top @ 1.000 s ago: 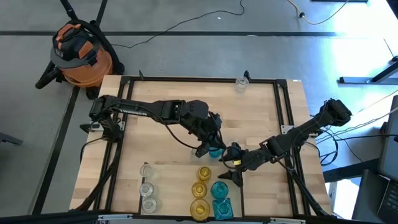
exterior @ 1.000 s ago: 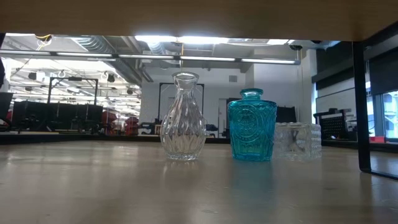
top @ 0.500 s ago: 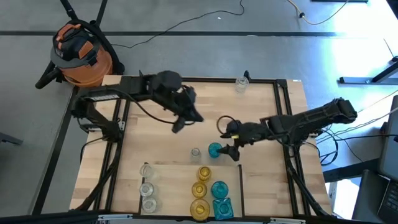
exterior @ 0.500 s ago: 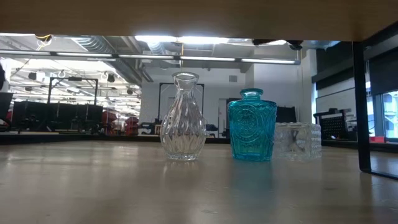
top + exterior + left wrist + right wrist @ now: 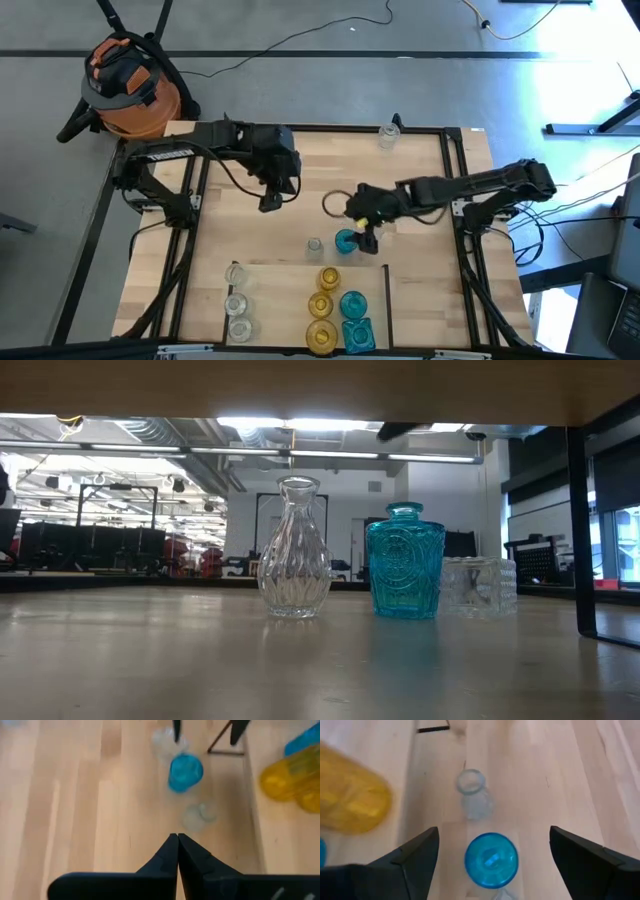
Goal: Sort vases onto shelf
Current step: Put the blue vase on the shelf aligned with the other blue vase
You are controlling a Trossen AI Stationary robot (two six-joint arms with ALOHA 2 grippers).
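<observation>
Above teal vase: right end effector (fingers spread).

The high view looked down at a slant from well above, taking in the whole table and floor around it. The low view sat at table-top height, facing level across the wood into the room beyond (vases close before it). Each wrist view looked down at the boards from near range. Both wrist views shared one teal vase beside a clear vase, also seen from overhead.
</observation>
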